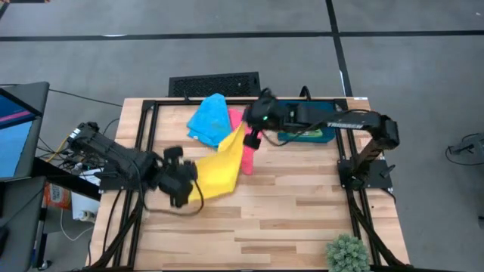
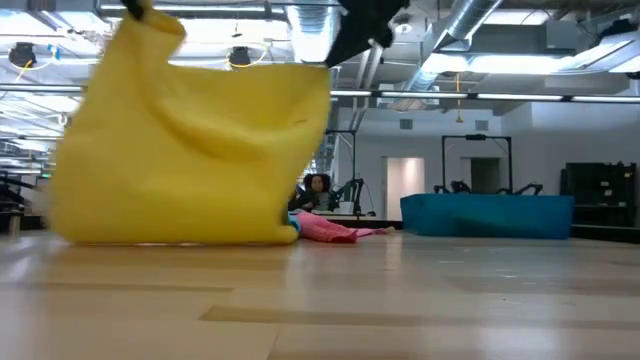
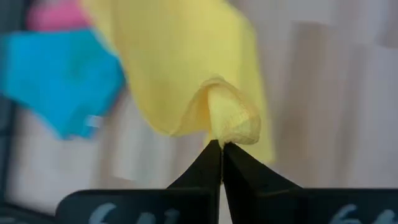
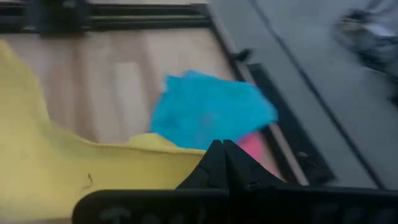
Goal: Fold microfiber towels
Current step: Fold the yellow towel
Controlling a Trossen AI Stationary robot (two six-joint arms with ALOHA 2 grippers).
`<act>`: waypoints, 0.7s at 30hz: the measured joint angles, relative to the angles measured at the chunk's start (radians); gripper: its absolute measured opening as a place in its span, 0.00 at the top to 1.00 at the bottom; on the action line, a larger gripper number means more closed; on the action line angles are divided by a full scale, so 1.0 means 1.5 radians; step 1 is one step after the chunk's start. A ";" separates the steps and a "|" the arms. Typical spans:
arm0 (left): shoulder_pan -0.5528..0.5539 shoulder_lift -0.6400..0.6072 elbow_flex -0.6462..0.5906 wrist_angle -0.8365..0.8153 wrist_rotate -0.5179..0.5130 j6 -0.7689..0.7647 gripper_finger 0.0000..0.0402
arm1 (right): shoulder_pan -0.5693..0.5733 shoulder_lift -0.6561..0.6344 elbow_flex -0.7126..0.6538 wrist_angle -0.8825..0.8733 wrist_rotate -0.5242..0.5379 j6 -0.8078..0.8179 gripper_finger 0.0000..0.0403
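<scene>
i count three towels in plain sight: one yellow towel [image 1: 218, 172], one blue towel [image 1: 209, 119], one pink towel [image 1: 243, 148]. a green patch [image 1: 313, 134] sits in the dark blue tray [image 1: 327, 137] near the table's far right side; from here i can't tell for sure that it is a fourth towel. two arms, two grippers, both on the yellow one.

yellow towel is off the wooden table [image 1: 287, 219] along its upper edge, stretched between the grippers. its long axis runs on a diagonal in the high view, from the left gripper [image 1: 187, 183] at the near-left up to the right gripper [image 1: 252, 140] toward the far middle. in the low view it hangs like a sheet, bottom edge brushing the tabletop.

left gripper: fingers pinched tight on a bunched corner of the yellow towel, clear in the left wrist view. right gripper: fingers closed on the yellow towel's opposite edge, seen in the right wrist view.

blue towel lies crumpled at the far edge of the table, left of centre. pink towel lies just beside it, partly under the raised yellow cloth, long axis running near to far.

a small green plant [image 1: 347, 254] stands at the near right corner.
</scene>
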State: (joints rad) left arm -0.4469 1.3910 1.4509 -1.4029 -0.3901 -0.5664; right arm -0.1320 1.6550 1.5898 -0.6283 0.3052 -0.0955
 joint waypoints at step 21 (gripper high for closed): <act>0.178 -0.143 0.000 -0.009 -0.077 0.152 1.00 | 0.083 -0.220 -0.071 -0.205 0.177 0.254 1.00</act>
State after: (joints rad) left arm -0.1801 1.1759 1.4509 -1.4161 -0.5059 -0.3379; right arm -0.0075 1.3243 1.4826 -0.9364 0.5714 0.2851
